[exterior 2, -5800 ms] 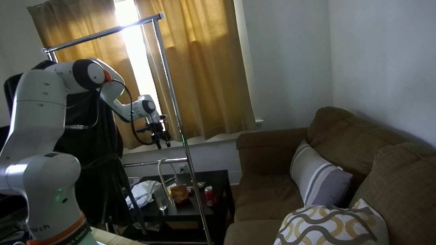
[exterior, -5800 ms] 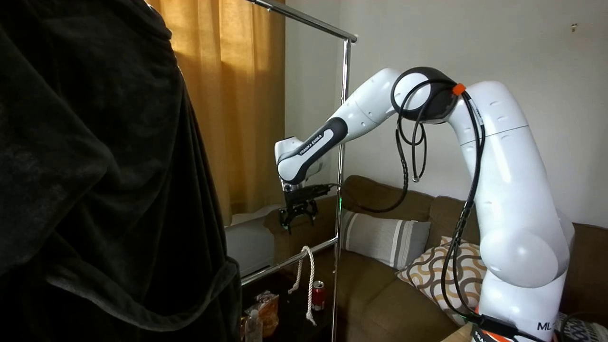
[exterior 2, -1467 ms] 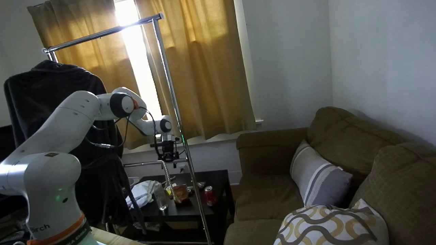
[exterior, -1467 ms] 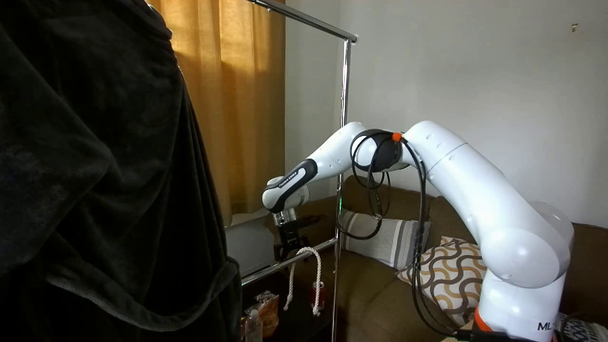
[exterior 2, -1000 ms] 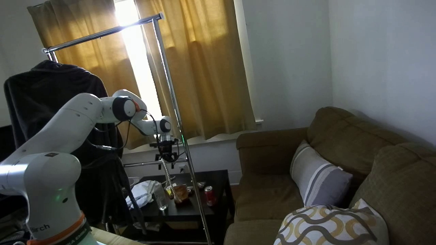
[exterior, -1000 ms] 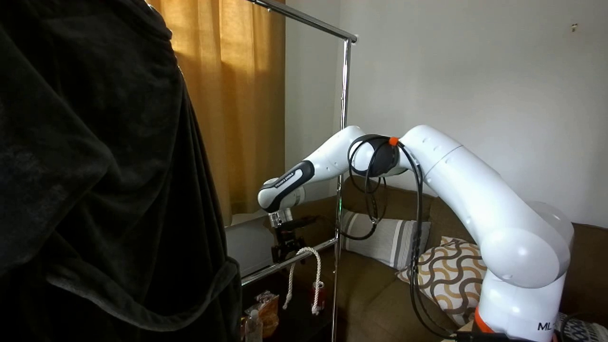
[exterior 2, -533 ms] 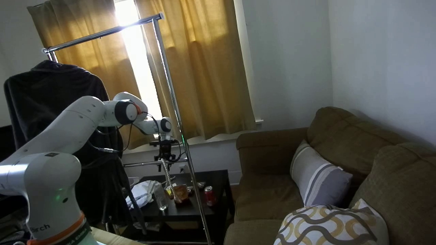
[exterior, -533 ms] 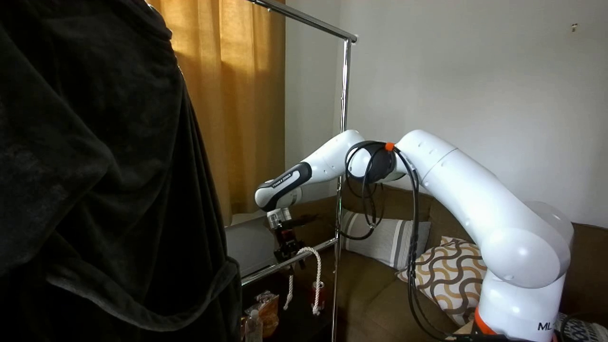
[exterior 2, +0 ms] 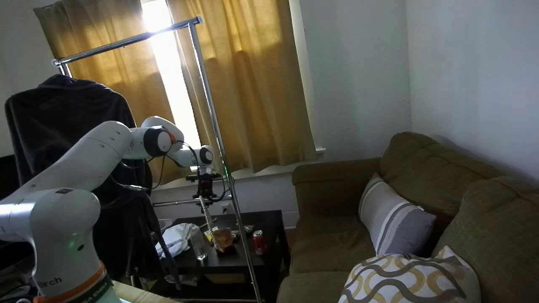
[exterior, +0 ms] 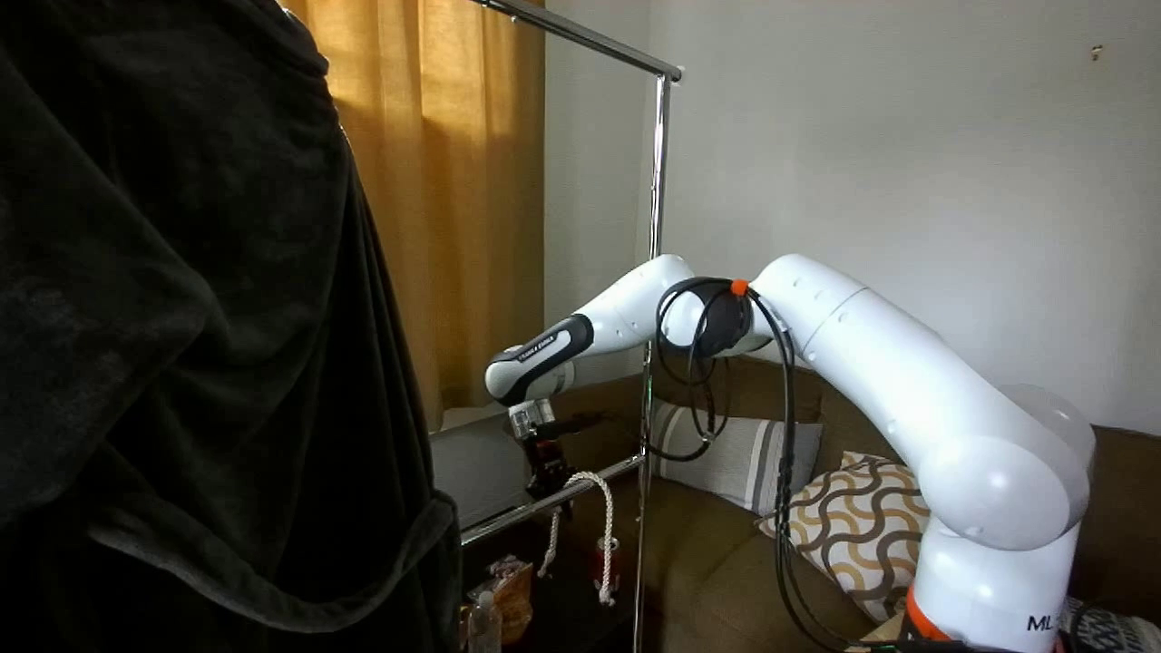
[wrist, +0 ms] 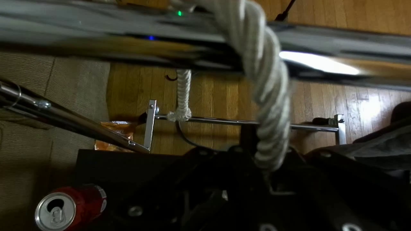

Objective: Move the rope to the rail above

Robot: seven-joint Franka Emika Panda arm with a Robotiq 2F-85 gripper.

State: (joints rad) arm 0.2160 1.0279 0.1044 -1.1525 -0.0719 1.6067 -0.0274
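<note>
Wrist view, rope [wrist: 273,102]: draped over the lower crossbar [wrist: 106,41] at 1 o'clock; near strand drops into the gripper [wrist: 266,160], other strand hangs past the bar, just off centre toward 9.
Gripper: 5 o'clock; dark, fingers drawn in, pinching the near strand. Pad faces lost in shadow.
Rail [exterior: 590,38]: in an exterior view, well above the rope, at its 12 o'clock.
Arm [exterior: 907,372]: same view, stretches from 4 o'clock round to a low 6.
Garment [exterior: 181,317]: same view, dark, 9 o'clock.
Can [wrist: 88,203]: red, wrist view, 8 o'clock; stands on the black table [exterior 2: 269,223].
Sofa [exterior 2: 337,185]: in an exterior view, 4 o'clock, striped cushion [exterior 2: 396,219] on it.
</note>
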